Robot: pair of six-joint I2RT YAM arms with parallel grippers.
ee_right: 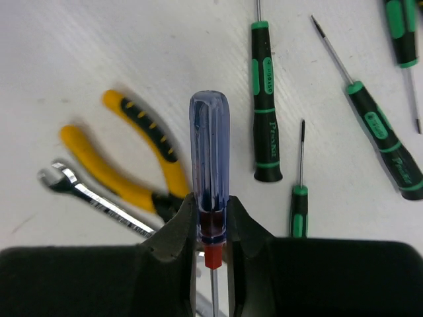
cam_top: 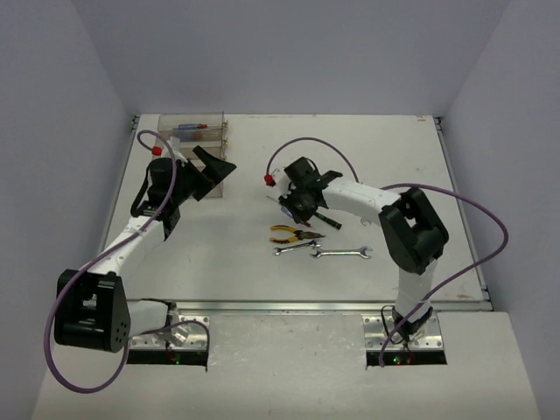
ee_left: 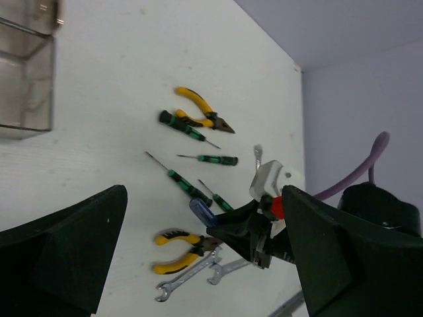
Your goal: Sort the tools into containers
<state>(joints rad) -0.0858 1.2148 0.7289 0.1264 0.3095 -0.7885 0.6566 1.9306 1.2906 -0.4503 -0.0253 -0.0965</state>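
Note:
My right gripper [ee_right: 211, 228] is shut on a blue-handled screwdriver [ee_right: 209, 148] and holds it just above the table, handle pointing away from the jaws. In the top view this gripper [cam_top: 293, 206] hangs over the tool pile at mid-table. Under it lie yellow pliers [ee_right: 129, 165], a silver wrench [ee_right: 86, 191] and black-green screwdrivers [ee_right: 266, 99]. My left gripper [cam_top: 219, 172] is open and empty beside the clear containers [cam_top: 171, 122] at the back left. In the left wrist view its wide-open fingers [ee_left: 59, 257] frame the blue screwdriver [ee_left: 200, 212], both pliers [ee_left: 198, 112] and two wrenches [ee_left: 185, 281].
A blue and red screwdriver [cam_top: 192, 131] lies in a clear bin. Two wrenches [cam_top: 341, 254] and pliers [cam_top: 293, 234] lie in front of the right gripper. White walls close in the table on three sides. A bin corner [ee_left: 26, 86] shows in the left wrist view.

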